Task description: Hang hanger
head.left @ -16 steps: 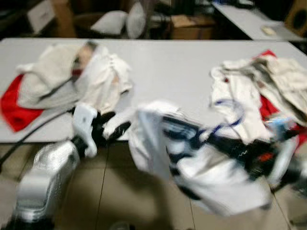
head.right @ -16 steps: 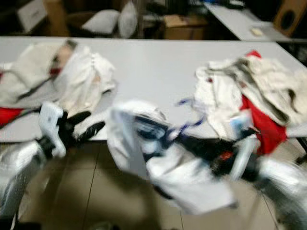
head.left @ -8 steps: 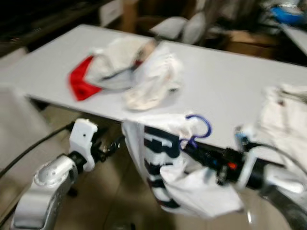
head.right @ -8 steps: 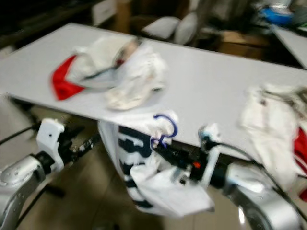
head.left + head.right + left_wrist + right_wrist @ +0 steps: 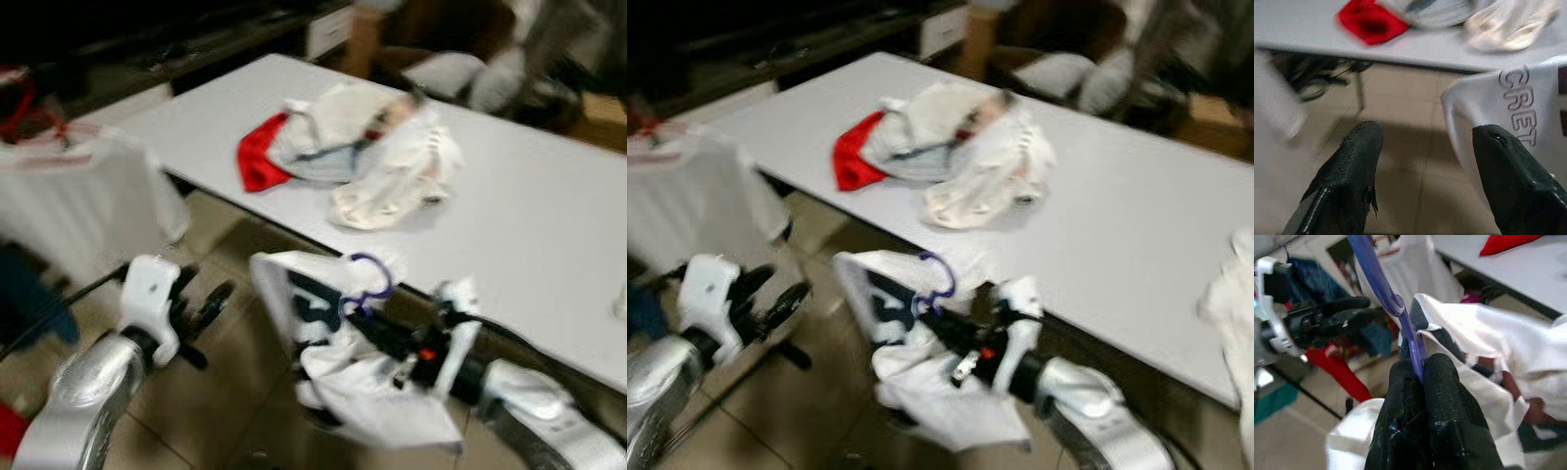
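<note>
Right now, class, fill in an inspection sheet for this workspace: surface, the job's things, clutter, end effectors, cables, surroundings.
Surface: grey table, bare at this end.
Job's things: blue hanger carrying a white garment with dark panels, held out below the table edge.
Clutter: pile of white and red clothes on the table.
End effectors: right end effector shut on the hanger's stem; left end effector open, holding nothing, beside the garment.
Cables: dark cable by the left arm.
Surroundings: tiled floor; white garment hanging on a red hanger to the left; cushioned chair behind the table.
</note>
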Controlling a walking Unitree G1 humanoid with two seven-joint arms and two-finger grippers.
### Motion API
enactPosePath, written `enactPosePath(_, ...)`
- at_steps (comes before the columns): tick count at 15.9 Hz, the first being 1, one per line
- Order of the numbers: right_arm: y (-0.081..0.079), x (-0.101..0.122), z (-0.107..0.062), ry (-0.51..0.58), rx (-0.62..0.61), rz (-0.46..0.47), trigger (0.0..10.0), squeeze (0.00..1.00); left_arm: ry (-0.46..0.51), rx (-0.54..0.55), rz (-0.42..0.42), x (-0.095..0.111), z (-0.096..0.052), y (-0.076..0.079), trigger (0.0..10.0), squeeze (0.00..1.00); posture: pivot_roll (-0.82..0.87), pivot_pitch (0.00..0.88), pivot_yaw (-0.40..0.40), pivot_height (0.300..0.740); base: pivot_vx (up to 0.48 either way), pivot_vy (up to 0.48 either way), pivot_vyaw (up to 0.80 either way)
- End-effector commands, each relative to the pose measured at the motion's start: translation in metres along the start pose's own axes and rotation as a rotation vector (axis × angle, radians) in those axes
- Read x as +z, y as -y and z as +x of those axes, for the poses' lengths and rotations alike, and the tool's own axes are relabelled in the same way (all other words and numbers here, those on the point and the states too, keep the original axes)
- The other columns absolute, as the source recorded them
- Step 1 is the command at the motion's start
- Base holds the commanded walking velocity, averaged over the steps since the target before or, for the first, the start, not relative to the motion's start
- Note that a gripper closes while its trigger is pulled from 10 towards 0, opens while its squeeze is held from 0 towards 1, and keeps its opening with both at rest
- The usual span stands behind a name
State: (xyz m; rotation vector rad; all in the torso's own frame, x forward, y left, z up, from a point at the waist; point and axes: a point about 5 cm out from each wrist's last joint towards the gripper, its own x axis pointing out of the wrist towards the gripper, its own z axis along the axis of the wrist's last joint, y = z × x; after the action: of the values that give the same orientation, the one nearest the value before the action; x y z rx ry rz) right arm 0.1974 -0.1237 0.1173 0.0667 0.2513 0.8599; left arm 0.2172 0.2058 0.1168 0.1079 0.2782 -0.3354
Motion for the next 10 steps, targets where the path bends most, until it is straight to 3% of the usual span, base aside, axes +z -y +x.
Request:
enactPosePath(1, 0.011, 0.000, 0.002, 0.001, -0.056, -0.016, 10.0, 0.00, 0.039, 0.019, 0.008, 0.010, -0.003, 0.004, 10.0, 0.00, 0.09, 0.017, -0.043, 0.740, 0.000, 0.000, 0.80)
enactPosePath(3, 0.022, 0.002, 0.003, 0.008, -0.092, -0.025, 10.0, 0.00, 0.040, 0.011, -0.013, 0.007, -0.002, 0.006, 10.0, 0.00, 0.06, 0.000, -0.028, 0.740, 0.000, 0.000, 0.80)
enactPosePath(6, 0.040, -0.001, -0.008, -0.002, -0.147, -0.020, 10.0, 0.00, 0.037, -0.018, 0.019, 0.001, 0.016, 0.021, 10.0, 0.00, 0.00, 0.000, -0.022, 0.740, 0.000, 0.000, 0.80)
enactPosePath(10, 0.040, -0.015, -0.013, -0.006, -0.237, 0.052, 10.0, 0.00, 0.066, -0.081, 0.011, 0.007, 0.036, 0.038, 10.0, 0.00, -0.06, 0.000, 0.043, 0.740, 0.000, 0.000, 0.80)
